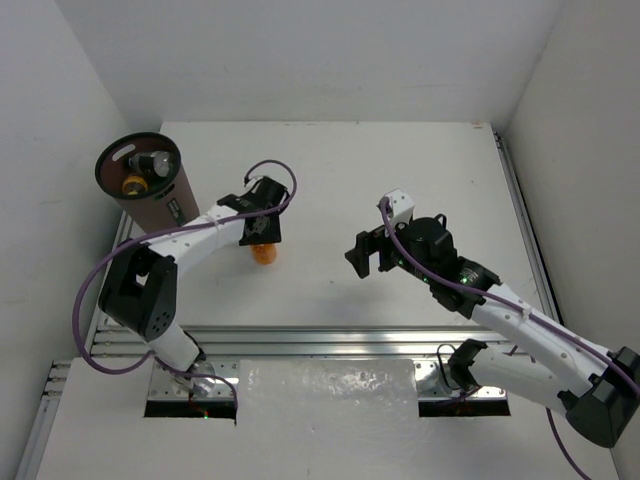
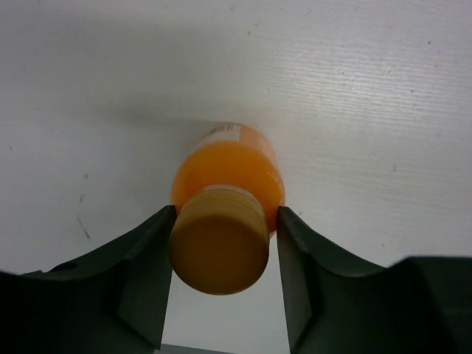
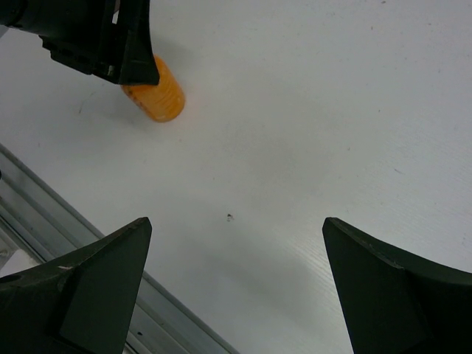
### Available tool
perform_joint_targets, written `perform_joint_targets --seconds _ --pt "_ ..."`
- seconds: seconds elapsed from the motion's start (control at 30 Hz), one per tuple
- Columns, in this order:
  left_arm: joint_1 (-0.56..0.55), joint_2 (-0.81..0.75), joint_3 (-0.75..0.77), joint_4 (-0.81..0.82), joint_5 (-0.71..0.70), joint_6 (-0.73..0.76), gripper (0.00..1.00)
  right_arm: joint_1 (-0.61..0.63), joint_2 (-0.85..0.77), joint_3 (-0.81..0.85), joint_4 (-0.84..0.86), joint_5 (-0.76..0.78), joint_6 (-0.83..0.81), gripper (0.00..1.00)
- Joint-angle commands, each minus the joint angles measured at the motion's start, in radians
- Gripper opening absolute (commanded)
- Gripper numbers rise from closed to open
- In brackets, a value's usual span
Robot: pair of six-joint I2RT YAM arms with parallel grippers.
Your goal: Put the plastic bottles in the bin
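Left gripper (image 2: pixel 225 215) clamps orange bottle (image 2: pixel 230 168) just right of bin (image 1: pixel 155 208); right gripper (image 3: pixel 236 223) gapes wide, empty, farther right.

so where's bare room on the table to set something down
Bare: the far table from the bin to the right rail, and the gap between the orange bottle and the right gripper. Crowded: left, around the left gripper and bin.

Brown bin (image 1: pixel 160 205) far left, bottles (image 1: pixel 150 165) inside; orange bottle (image 2: pixel 228 184), tan cap, to its right.
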Motion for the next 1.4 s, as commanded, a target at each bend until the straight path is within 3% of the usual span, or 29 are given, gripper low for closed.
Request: perform_joint_targets --seconds 0.0,0.1,0.23,0.33,0.43,0.57,0.67,0.77,0.9,1.1,1.2,1.23,1.3,1.33,1.37 --pt "-0.008 -0.063 -0.001 0.019 -0.024 -0.015 0.23 -0.004 0.004 0.004 0.023 -0.015 -0.001 0.99" --pt "-0.008 -0.103 0.02 0.003 -0.026 -0.015 0.12 -0.002 0.004 0.004 0.025 -0.012 -0.005 0.99" --pt "-0.006 -0.183 0.126 -0.072 -0.078 -0.004 0.09 -0.004 -0.002 0.003 0.022 0.001 -0.009 0.99" --pt "0.018 -0.214 0.311 -0.141 -0.153 0.012 0.09 -0.008 -0.006 0.003 0.019 0.002 -0.012 0.99" --pt "0.122 -0.214 0.479 -0.203 -0.162 0.038 0.07 -0.013 -0.002 0.001 0.019 0.002 -0.017 0.99" --pt "0.354 -0.195 0.674 -0.252 -0.156 0.089 0.07 -0.017 0.004 0.0 0.016 0.002 -0.02 0.99" --pt "0.461 -0.101 0.843 -0.35 -0.194 0.155 0.07 -0.024 0.012 -0.002 0.019 -0.004 -0.018 0.99" --pt "0.569 -0.056 0.916 -0.372 -0.209 0.175 0.07 -0.027 0.018 -0.002 0.022 -0.009 -0.017 0.99" --pt "0.65 -0.039 0.867 -0.334 -0.155 0.186 0.08 -0.03 0.027 -0.002 0.022 -0.015 -0.017 0.99" --pt "0.672 0.035 0.839 -0.344 -0.115 0.184 0.22 -0.031 0.03 -0.003 0.026 -0.032 -0.017 0.99" --pt "0.672 -0.002 0.772 -0.3 -0.074 0.187 0.47 -0.033 0.034 -0.005 0.029 -0.041 -0.017 0.99" --pt "0.672 -0.01 0.76 -0.291 -0.072 0.187 0.65 -0.033 0.035 -0.003 0.029 -0.042 -0.018 0.99" --pt "0.672 -0.02 0.743 -0.284 -0.075 0.181 0.81 -0.033 0.037 -0.003 0.028 -0.042 -0.018 0.99" --pt "0.672 -0.02 0.741 -0.286 -0.079 0.181 0.98 -0.033 0.037 -0.003 0.028 -0.044 -0.017 0.99" --pt "0.672 -0.02 0.741 -0.284 -0.08 0.181 1.0 -0.034 0.038 -0.005 0.028 -0.045 -0.018 0.99"
